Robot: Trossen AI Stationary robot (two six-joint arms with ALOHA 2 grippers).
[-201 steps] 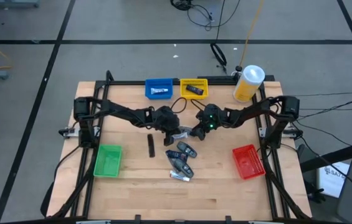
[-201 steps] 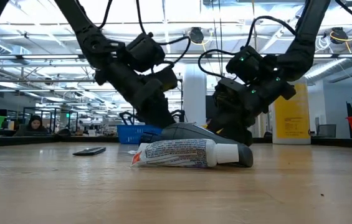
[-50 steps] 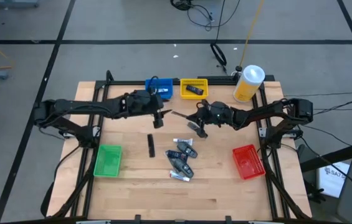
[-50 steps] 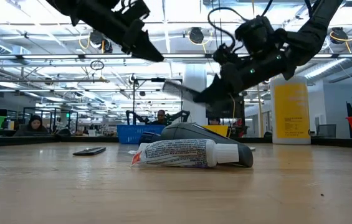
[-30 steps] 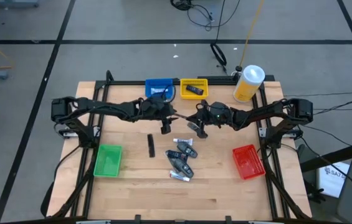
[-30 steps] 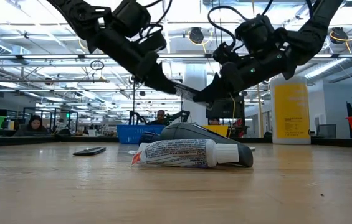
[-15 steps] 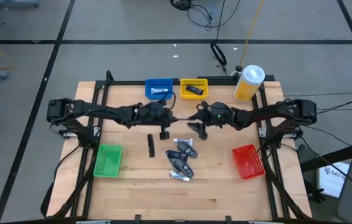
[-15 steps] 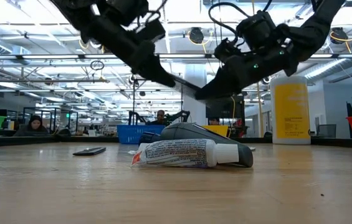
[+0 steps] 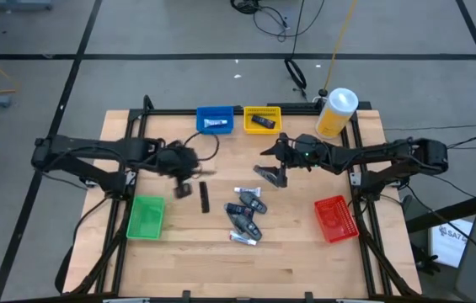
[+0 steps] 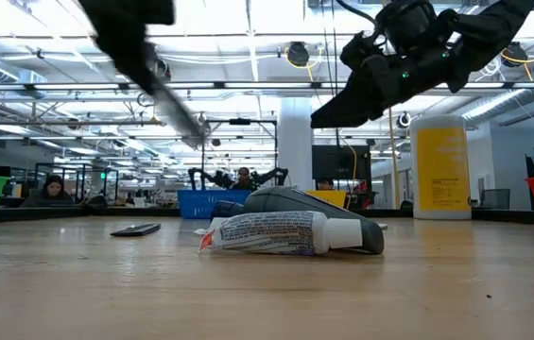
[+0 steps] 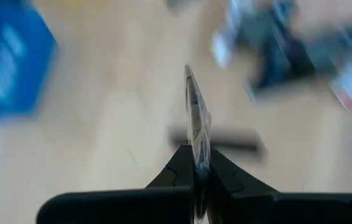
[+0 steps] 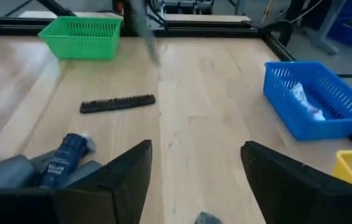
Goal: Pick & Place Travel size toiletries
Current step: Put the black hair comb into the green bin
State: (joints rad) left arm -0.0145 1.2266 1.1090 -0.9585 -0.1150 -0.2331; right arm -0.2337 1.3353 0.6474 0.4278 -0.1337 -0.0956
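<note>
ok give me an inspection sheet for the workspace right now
surface: wooden table, bare wood around the bins.
job's things: pile of toiletries mid-table; white tube at its front; dark comb-like strip lying apart; one item each in blue bin and yellow bin.
clutter: yellow canister at the far right corner; green bin and red bin look empty.
grippers: left tool shut on flat sachet, raised near the strip; right tool open, raised.
cables: loose cables on the floor beyond the table.
surroundings: people seated far off.
</note>
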